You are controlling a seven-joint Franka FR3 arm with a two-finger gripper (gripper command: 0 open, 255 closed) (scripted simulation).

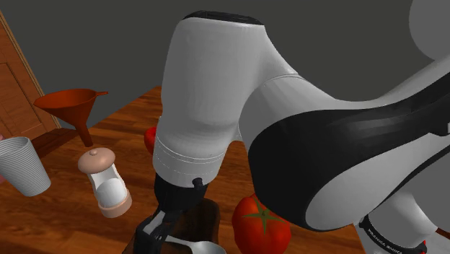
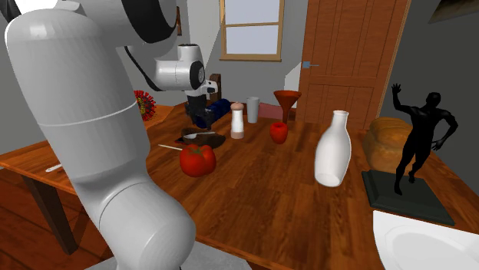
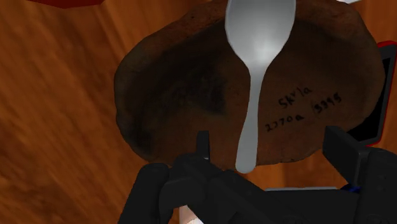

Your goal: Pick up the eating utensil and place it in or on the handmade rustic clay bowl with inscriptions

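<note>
A grey spoon (image 3: 257,76) lies with its head over the far rim of a dark brown, rough bowl (image 3: 184,95) that has writing scratched inside. Its handle runs back toward my gripper (image 3: 273,145). The gripper hangs just above the bowl and is open: the two black fingers (image 3: 202,143) stand well apart on either side of the handle and do not touch it. In the shoulder view the gripper (image 1: 155,232) sits low beside the spoon (image 1: 196,248) and the bowl (image 1: 208,216). The second exterior view shows the gripper (image 2: 201,116) over the bowl (image 2: 210,141).
A red tomato (image 1: 259,225) sits right beside the bowl. A pepper mill (image 1: 107,180), a ribbed white cup (image 1: 21,166) and an orange funnel (image 1: 72,104) stand toward the shoulder view's left. A white vase (image 2: 331,149) and a black statue (image 2: 418,138) stand farther off on the wooden table (image 2: 261,192).
</note>
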